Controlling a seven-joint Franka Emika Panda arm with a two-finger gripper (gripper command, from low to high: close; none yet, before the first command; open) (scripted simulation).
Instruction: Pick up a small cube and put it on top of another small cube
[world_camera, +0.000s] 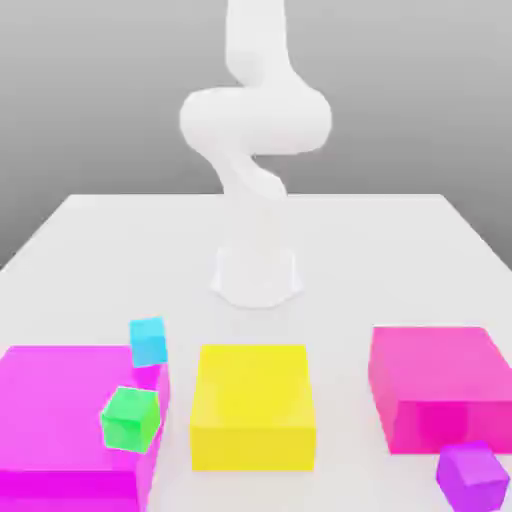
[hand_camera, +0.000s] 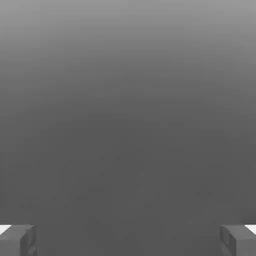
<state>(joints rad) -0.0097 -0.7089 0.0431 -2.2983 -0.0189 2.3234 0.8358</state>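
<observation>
Arm (world_camera: 258, 130) rises out of the exterior view, its upper part cut off.

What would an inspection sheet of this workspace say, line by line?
Surface: flat white table, big blocks and small cubes along its near side
Job's things: small plain purple cube near the large pink block; small green cube; small cyan cube
Clutter: large magenta block, large yellow block
End effector: open, nothing between its fingers
Cables: nothing seen
Surroundings: plain grey backdrop
</observation>
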